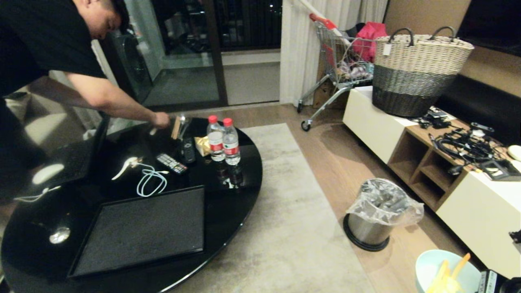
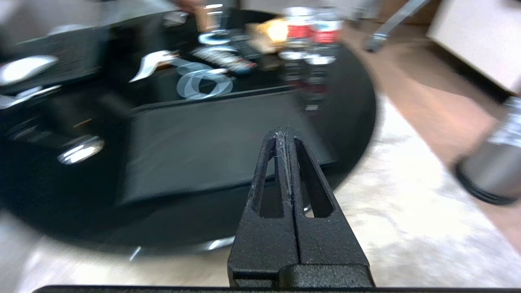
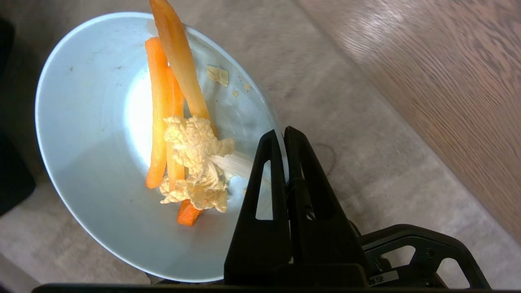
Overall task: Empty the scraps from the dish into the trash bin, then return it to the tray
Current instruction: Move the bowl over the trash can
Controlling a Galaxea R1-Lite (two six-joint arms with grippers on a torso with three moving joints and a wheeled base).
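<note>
Black glass table (image 1: 244, 175) fills the left half of the head view, with the tray (image 1: 142, 230) lying bare on its near side. A person (image 1: 49, 53) leans in at the upper left, one hand (image 1: 160, 119) down among two water bottles (image 1: 223, 140), a remote (image 1: 171, 163) and a coiled white cable (image 1: 151, 182). The trash bin (image 1: 376, 213) stands on the floor at lower right, clear of the table. Much of the dish (image 1: 445, 270) shows at the bottom right edge there; the right wrist view shows it whole, scraps (image 3: 183, 134) piled inside, and the right gripper (image 3: 283, 140) pinched tight on its rim. The left wrist view alone shows the left gripper (image 2: 286, 136), fingers pressed together on nothing, hanging before the tray's near edge.
</note>
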